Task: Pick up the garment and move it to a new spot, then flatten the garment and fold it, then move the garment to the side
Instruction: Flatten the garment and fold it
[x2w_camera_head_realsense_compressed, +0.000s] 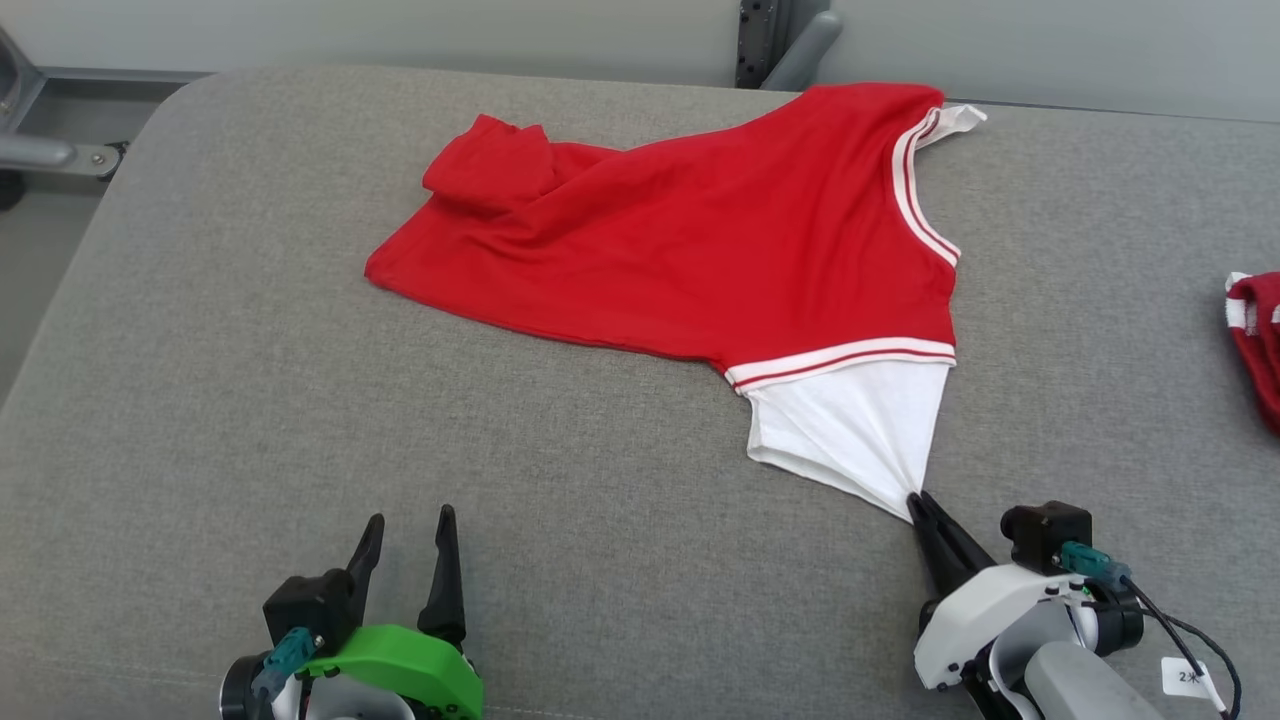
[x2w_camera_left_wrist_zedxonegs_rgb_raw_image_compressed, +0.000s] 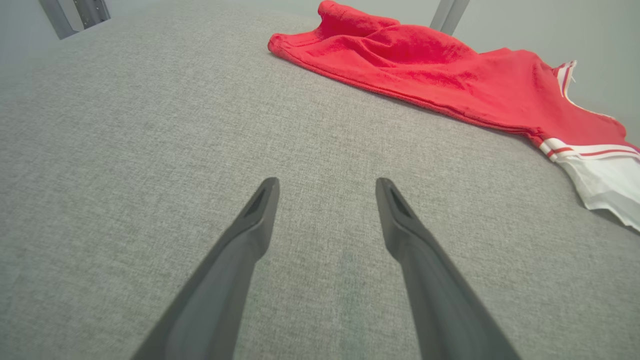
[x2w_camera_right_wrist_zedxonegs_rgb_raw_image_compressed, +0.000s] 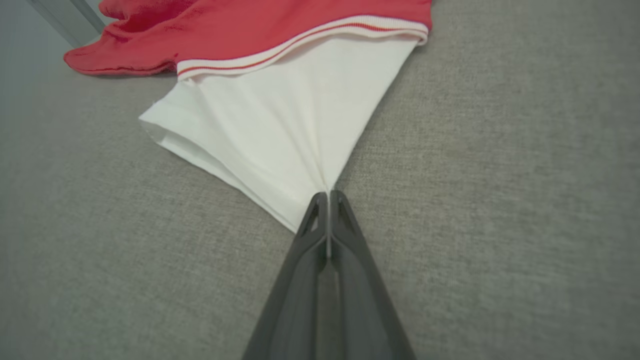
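a bare stretch of the tabletop (x2w_camera_head_realsense_compressed: 200, 400) is left open ahead of the left hand (x2w_camera_head_realsense_compressed: 410, 515) and along the near edge. the middle and far part is taken up by the red garment (x2w_camera_head_realsense_compressed: 700, 250), whose white sleeve (x2w_camera_head_realsense_compressed: 860, 430) is pinched by the right hand (x2w_camera_head_realsense_compressed: 920, 498). a free strip is left right of the red garment, bounded by a second red-and-white cloth (x2w_camera_head_realsense_compressed: 1255, 340) at the right edge. a metal bracket (x2w_camera_head_realsense_compressed: 50, 152) is set beyond the far left corner.

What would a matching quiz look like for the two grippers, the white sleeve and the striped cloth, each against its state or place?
1 left gripper
2 right gripper
3 white sleeve
4 striped cloth

A far right in the head view
B open over bare grey surface
C drawn to a point
D shut on the sleeve

Pairs: 1-B, 2-D, 3-C, 4-A
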